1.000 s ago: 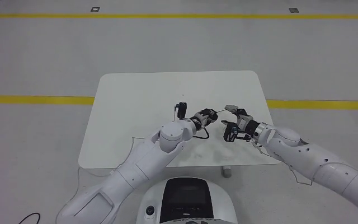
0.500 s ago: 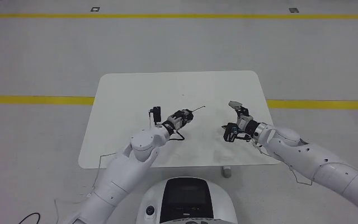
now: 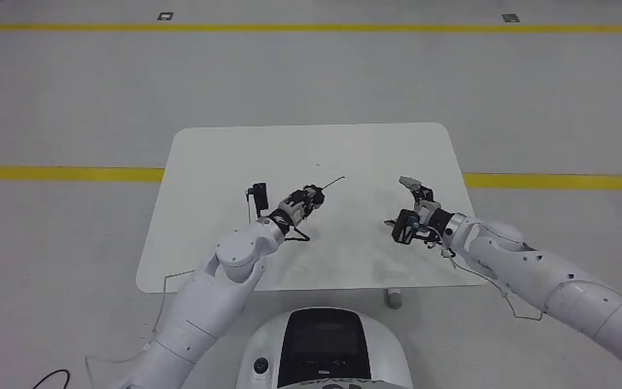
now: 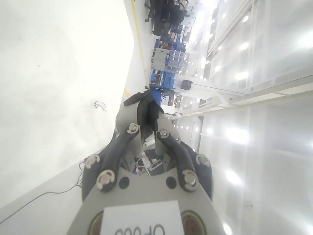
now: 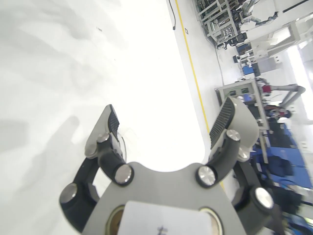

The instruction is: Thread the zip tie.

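Pinching the thin black zip tie (image 3: 332, 182) shut-tight, the left gripper (image 3: 315, 194) is hovering over mid-table (image 3: 224, 165). The right gripper (image 5: 169, 111) is gaping wide, empty, nearer the table's edge. It's looking light, springy and slippery, so I'm favouring a grab near the free tip.

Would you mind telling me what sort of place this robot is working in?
Most likely a large robotics lab or factory hall: yellow lines mark the pale floor, equipment racks and blue workbenches stand behind, and another robot arm shows beyond the white table.
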Robot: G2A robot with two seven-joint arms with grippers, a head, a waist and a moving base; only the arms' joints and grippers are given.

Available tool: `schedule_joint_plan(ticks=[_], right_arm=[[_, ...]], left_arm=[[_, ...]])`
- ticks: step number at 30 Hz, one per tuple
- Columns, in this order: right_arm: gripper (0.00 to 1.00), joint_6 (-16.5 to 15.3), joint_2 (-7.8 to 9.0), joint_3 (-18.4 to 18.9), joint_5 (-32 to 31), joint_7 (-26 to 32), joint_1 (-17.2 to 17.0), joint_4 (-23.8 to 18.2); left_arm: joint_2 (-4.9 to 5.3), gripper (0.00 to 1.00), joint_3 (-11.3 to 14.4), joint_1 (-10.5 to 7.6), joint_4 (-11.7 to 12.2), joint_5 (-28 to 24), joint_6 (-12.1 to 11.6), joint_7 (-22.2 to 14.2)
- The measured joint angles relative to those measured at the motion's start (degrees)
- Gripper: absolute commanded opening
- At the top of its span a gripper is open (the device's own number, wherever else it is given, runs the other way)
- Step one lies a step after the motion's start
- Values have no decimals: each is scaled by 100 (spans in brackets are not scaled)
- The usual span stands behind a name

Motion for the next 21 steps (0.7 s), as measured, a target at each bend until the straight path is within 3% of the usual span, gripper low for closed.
schedule_joint_plan(ticks=[2, 5, 10, 15, 17, 21], right_arm=[[100, -782, 18, 196, 849, -530, -7, 276], [100, -1516, 16, 239, 1735, -952, -91, 464], [100, -1308, 57, -293, 2818, -1188, -48, 216], [100, -1317, 120, -1166, 4060, -1093, 370, -171], [100, -1317, 124, -1212, 4383, -1124, 410, -196], [100, -1317, 123, -1189, 4184, -1120, 400, -187]], left_arm=[[38, 0, -91, 32, 1, 101, -199, -234], [87, 0, -232, 82, 16, 174, -442, -491], [136, 0, -321, 120, 38, 252, -625, -796], [141, 0, -360, 75, 177, -201, -722, -1216], [140, 0, -363, 62, 215, -300, -749, -1303], [140, 0, -364, 64, 212, -286, -748, -1291]])
